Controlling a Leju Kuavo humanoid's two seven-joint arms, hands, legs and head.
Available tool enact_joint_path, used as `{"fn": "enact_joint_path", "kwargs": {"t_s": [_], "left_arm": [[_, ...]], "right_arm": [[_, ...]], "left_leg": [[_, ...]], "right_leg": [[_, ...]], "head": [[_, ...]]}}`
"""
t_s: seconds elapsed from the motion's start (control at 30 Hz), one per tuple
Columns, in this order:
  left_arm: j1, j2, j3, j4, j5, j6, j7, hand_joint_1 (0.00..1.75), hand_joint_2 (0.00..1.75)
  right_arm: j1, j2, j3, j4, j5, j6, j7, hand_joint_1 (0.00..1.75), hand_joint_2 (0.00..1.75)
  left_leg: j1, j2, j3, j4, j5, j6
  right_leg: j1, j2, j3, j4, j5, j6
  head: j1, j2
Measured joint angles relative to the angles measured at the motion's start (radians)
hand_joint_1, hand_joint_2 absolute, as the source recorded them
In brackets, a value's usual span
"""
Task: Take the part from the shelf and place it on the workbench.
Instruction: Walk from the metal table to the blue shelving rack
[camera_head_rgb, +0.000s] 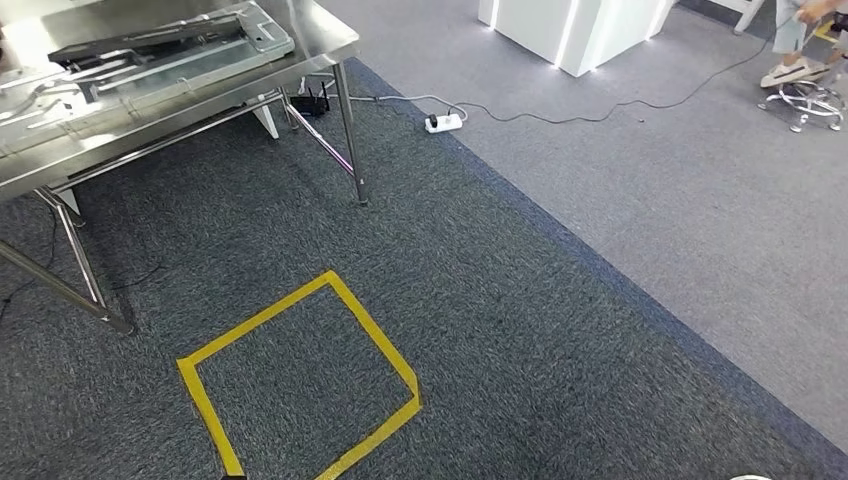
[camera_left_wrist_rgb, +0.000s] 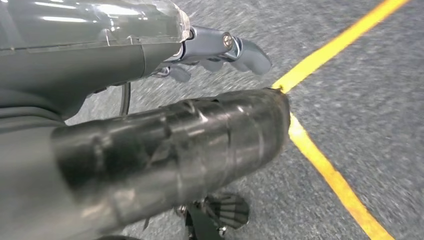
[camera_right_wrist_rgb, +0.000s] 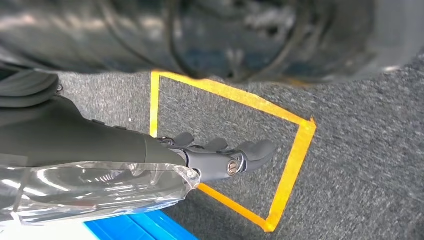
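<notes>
The steel workbench (camera_head_rgb: 318, 40) stands at the upper left of the head view, and flat metal parts (camera_head_rgb: 165, 55) lie on its top. My left hand (camera_left_wrist_rgb: 200, 100) hangs over the dark carpet, its thick black-wrapped part and lighter grey fingers (camera_left_wrist_rgb: 220, 47) apart, holding nothing. My right hand (camera_right_wrist_rgb: 220, 156) also hangs above the carpet with its fingers stretched out and nothing in them.
A yellow tape square (camera_head_rgb: 300, 380) marks the carpet in front of me. The bench legs (camera_head_rgb: 350, 130) stand beside it. A power strip (camera_head_rgb: 444, 123) with a cable lies beyond. A white cabinet (camera_head_rgb: 570, 30) and a seated person (camera_head_rgb: 795, 40) are further off. A blue surface (camera_right_wrist_rgb: 135, 227) lies near my right arm.
</notes>
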Motion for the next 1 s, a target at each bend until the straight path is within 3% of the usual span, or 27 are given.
{"fn": "enact_joint_path", "kwargs": {"t_s": [0.1,0.17,0.23,0.3,0.33,0.37,0.4,0.47,0.53,0.6,0.67,0.73,0.8,0.83,0.87,0.93,1.0], "left_arm": [[-0.003,0.0,0.0,0.0,0.003,-0.002,-0.006,0.0,0.0],[-0.002,0.0,0.001,0.0,0.002,-0.002,-0.007,0.0,0.0],[0.0,0.0,0.001,0.0,0.001,-0.002,-0.008,0.0,0.0],[0.002,0.0,0.001,0.0,0.001,-0.004,-0.008,0.0,0.0],[0.001,0.0,0.001,0.0,0.001,-0.004,-0.009,0.0,0.0],[0.0,0.0,0.001,0.0,0.001,-0.005,-0.01,0.0,0.0],[-0.001,0.0,0.001,0.0,0.001,-0.005,-0.011,0.0,0.0],[-0.001,0.0,0.001,0.0,0.003,-0.006,-0.014,0.0,0.0],[-0.003,-0.001,0.001,0.0,0.004,-0.006,-0.017,0.0,0.0],[-0.006,-0.004,0.001,0.0,0.004,-0.006,-0.018,0.0,0.0],[-0.008,-0.006,0.001,0.0,0.004,-0.006,-0.019,0.0,0.0],[-0.006,-0.006,0.001,0.0,0.004,-0.006,-0.02,0.0,0.0],[-0.002,-0.006,0.001,0.0,0.004,-0.006,-0.02,0.0,0.0],[0.0,-0.006,0.001,0.0,0.004,-0.006,-0.02,0.0,0.0],[0.0,-0.006,0.001,0.0,0.004,-0.006,-0.02,0.0,0.0],[0.001,-0.006,0.001,0.0,0.004,-0.006,-0.02,0.0,0.0],[0.001,-0.006,0.001,0.0,0.004,-0.007,-0.02,0.0,0.0]], "right_arm": [[0.002,0.002,0.016,0.01,0.01,0.01,-0.013,0.0,0.0],[0.002,0.002,0.022,0.013,0.014,0.012,-0.016,0.0,0.0],[-0.001,0.002,0.031,0.016,0.017,0.013,-0.02,0.0,0.0],[-0.001,0.003,0.037,0.02,0.02,0.014,-0.023,0.0,0.0],[-0.001,0.003,0.039,0.021,0.022,0.015,-0.023,0.0,0.0],[0.0,0.002,0.041,0.022,0.024,0.015,-0.023,0.0,0.0],[0.0,0.002,0.042,0.023,0.026,0.015,-0.024,0.0,0.0],[-0.001,0.002,0.047,0.024,0.03,0.018,-0.025,0.0,0.0],[-0.001,0.002,0.051,0.025,0.032,0.024,-0.026,0.0,0.0],[0.001,0.001,0.053,0.025,0.033,0.027,-0.026,0.0,0.0],[0.001,0.0,0.054,0.026,0.033,0.028,-0.025,0.0,0.0],[0.0,-0.001,0.055,0.026,0.034,0.028,-0.025,0.0,0.0],[0.0,-0.001,0.055,0.027,0.034,0.028,-0.025,0.0,0.0],[0.001,-0.001,0.055,0.028,0.034,0.028,-0.025,0.0,0.0],[0.001,-0.001,0.055,0.028,0.034,0.028,-0.025,0.0,0.0],[0.001,-0.001,0.055,0.029,0.034,0.028,-0.025,0.0,0.0],[-0.001,-0.001,0.056,0.029,0.034,0.028,-0.025,0.0,0.0]], "left_leg": [[0.002,0.019,0.007,-0.02,0.007,0.012],[0.007,0.042,0.013,-0.035,0.018,0.023],[0.003,0.067,0.012,-0.037,0.02,0.029],[-0.001,0.093,0.011,-0.034,0.017,0.031],[-0.002,0.104,0.011,-0.032,0.015,0.031],[-0.002,0.114,0.012,-0.031,0.012,0.03],[-0.002,0.123,0.014,-0.029,0.009,0.027],[-0.006,0.14,0.018,-0.026,0.002,0.018],[-0.009,0.154,0.021,-0.024,-0.002,0.008],[-0.009,0.162,0.025,-0.023,-0.006,-0.002],[-0.006,0.13,0.012,0.013,-0.036,-0.012],[-0.003,0.084,-0.038,0.129,-0.103,-0.02],[-0.002,0.072,-0.097,0.252,-0.147,-0.022],[-0.002,0.071,-0.107,0.268,-0.138,-0.022],[-0.002,0.069,-0.099,0.244,-0.11,-0.02],[-0.001,0.04,-0.045,0.113,-0.032,-0.012],[0.0,0.0,-0.005,0.011,0.005,-0.004]], "right_leg": [[-0.001,0.018,-0.008,-0.002,0.005,0.022],[0.002,-0.016,-0.03,0.048,-0.028,0.029],[0.001,-0.062,-0.088,0.17,-0.094,0.033],[-0.002,-0.08,-0.129,0.26,-0.123,0.037],[-0.002,-0.085,-0.125,0.256,-0.112,0.038],[-0.002,-0.091,-0.097,0.21,-0.084,0.037],[-0.002,-0.103,-0.057,0.141,-0.052,0.034],[0.006,-0.133,0.009,0.023,-0.014,0.024],[0.013,-0.141,0.022,-0.008,-0.013,0.014],[0.01,-0.125,0.019,-0.013,-0.009,0.006],[0.005,-0.109,0.019,-0.019,-0.004,-0.004],[0.003,-0.093,0.018,-0.021,-0.001,-0.012],[0.004,-0.071,0.017,-0.02,0.0,-0.014],[0.004,-0.058,0.017,-0.019,0.0,-0.015],[0.004,-0.044,0.018,-0.018,0.0,-0.015],[0.004,-0.019,0.02,-0.015,0.0,-0.013],[0.004,0.003,0.014,-0.009,0.0,-0.004]], "head": [[0.0,0.0],[0.003,0.0],[0.005,0.0],[0.005,0.0],[0.005,0.0],[0.005,0.0],[0.005,0.0],[0.005,0.0],[0.005,0.0],[0.005,0.0],[0.004,0.0],[0.004,0.0],[0.004,0.0],[0.004,0.0],[0.004,0.0],[0.004,0.0],[0.004,0.0]]}}
